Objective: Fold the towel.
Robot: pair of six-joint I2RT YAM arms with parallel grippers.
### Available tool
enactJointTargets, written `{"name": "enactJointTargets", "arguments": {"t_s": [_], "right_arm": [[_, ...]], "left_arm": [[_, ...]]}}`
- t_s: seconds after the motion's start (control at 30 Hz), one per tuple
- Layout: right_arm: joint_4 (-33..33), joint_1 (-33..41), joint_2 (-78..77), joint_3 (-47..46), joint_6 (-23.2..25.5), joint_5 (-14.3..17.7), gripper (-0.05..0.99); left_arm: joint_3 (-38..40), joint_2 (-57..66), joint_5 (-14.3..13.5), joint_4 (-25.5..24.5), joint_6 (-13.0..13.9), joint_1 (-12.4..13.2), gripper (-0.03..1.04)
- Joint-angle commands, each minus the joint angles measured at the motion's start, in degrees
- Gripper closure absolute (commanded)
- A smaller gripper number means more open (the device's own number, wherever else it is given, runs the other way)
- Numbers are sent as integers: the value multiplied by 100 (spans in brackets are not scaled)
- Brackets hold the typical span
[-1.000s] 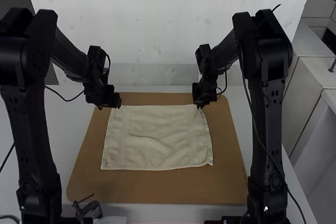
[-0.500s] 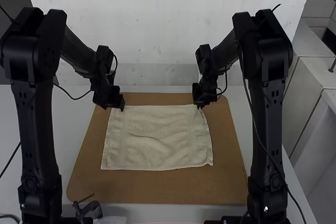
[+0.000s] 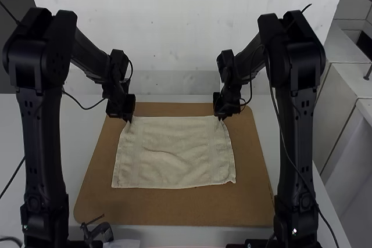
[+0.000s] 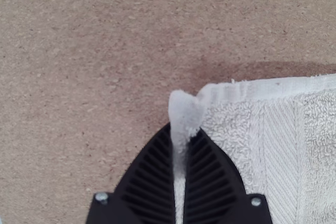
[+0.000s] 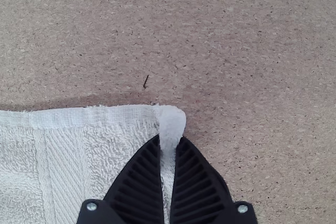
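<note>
Brown board [image 3: 174, 210] on a pale desk [image 3: 75, 137] makes the bed for this work, and close above its far side the left hand [image 4: 181, 132] is clamped on one far corner of the towel [image 3: 174, 152]. A small tuft of cloth pokes up between its fingertips. The right hand [image 5: 169, 142] is closed the same way on the other far corner, its fingers pressed to either side of a pinched ridge. Taking both ends of one edge looks deliberate: the edge can then be lifted level and brought back over the rest, which seems to be the next move. Lifting unevenly could skew the fold, and so small a pinch might slip.

Outward from the hands, the towel lies spread on the board, with soft wrinkles at its middle and its near edge free. Both wrists point down at the cloth. Behind them, the left arm [image 3: 40, 137] and right arm [image 3: 295, 143] stand bent high at either side, forearms sloping forward and down, nearly mirrored, leaving the middle open for the fold.
</note>
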Motion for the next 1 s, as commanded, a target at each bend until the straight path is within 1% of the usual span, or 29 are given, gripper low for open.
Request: {"name": "enactJointTargets", "arguments": {"t_s": [0.0, 0.07, 0.17, 0.27, 0.33, 0.47, 0.57, 0.73, 0.87, 0.97], "right_arm": [[3, -78, 75, -38, -37, 119, 92], [38, -69, 31, 50, -37, 119, 92], [82, -60, -48, 181, -46, 128, 92], [153, -60, -127, 296, -54, 190, 92], [197, -51, -171, 366, -54, 207, 92], [346, -78, -382, 550, -54, 216, 92], [355, -69, -558, 647, -54, 216, 92], [495, -78, -804, 656, -54, 225, 92], [698, -113, -1076, 577, -46, 216, 92], [777, -87, -1243, 392, -81, 216, 92]], "left_arm": [[-99, -344, 192, -3, -209, -26, 100], [-90, -520, 192, 93, -227, -35, 100], [-2, -660, 175, 111, -253, -8, 100], [51, -854, 78, 243, -244, 9, 100], [86, -968, -63, 322, -244, 27, 100], [112, -1205, -72, 410, -244, 71, 100], [112, -1328, -72, 471, -297, 97, 100], [103, -1557, -159, 779, -271, 62, 100], [94, -1724, -177, 805, -279, -8, 100], [-81, -1891, -177, 805, -271, -96, 100]]}}
